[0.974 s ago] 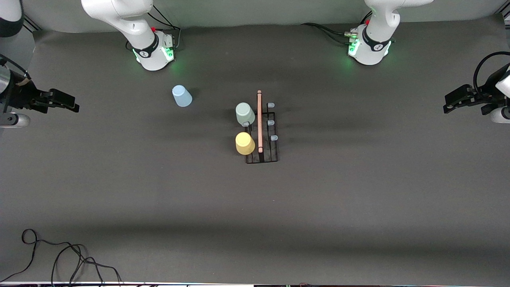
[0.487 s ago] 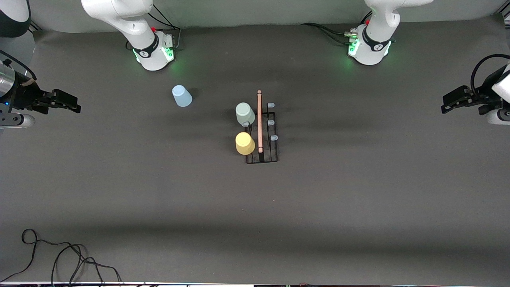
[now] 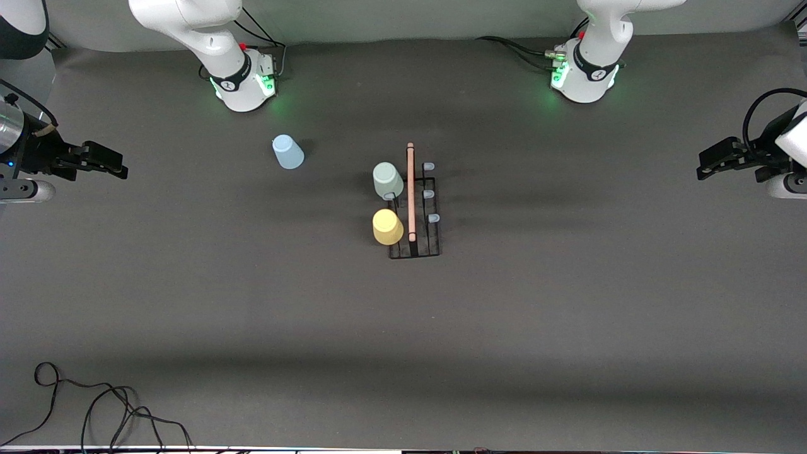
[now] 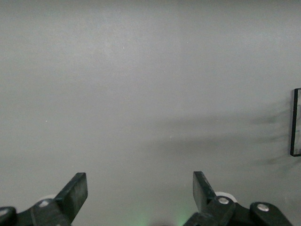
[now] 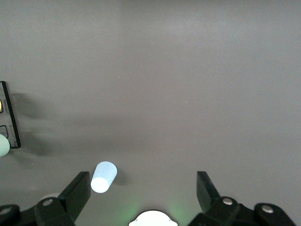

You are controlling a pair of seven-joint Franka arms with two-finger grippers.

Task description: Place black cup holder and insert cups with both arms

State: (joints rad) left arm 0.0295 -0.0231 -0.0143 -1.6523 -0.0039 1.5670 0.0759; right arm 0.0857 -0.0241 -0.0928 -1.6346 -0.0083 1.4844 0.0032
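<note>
The black cup holder (image 3: pixel 414 239) stands mid-table with its wooden rod handle (image 3: pixel 410 192) on top. A pale grey-green cup (image 3: pixel 387 180) and a yellow cup (image 3: pixel 387 227) sit upside down on its pegs on the side toward the right arm's end; the three pegs (image 3: pixel 428 193) on its side toward the left arm's end are bare. A light blue cup (image 3: pixel 287 152) stands upside down on the table, farther from the front camera, toward the right arm's base. My right gripper (image 3: pixel 113 165) is open and empty at its end of the table. In the right wrist view (image 5: pixel 141 188) the blue cup (image 5: pixel 103 176) shows. My left gripper (image 3: pixel 709 162) is open and empty at its end (image 4: pixel 139 190).
The green-lit arm bases (image 3: pixel 243 82) (image 3: pixel 583 75) stand along the table's edge farthest from the front camera. Loose black cables (image 3: pixel 94 410) lie at the near corner toward the right arm's end. A corner of the holder shows in the left wrist view (image 4: pixel 295 122).
Both grippers have barely moved at the table's ends. The cups and the holder have not moved.
</note>
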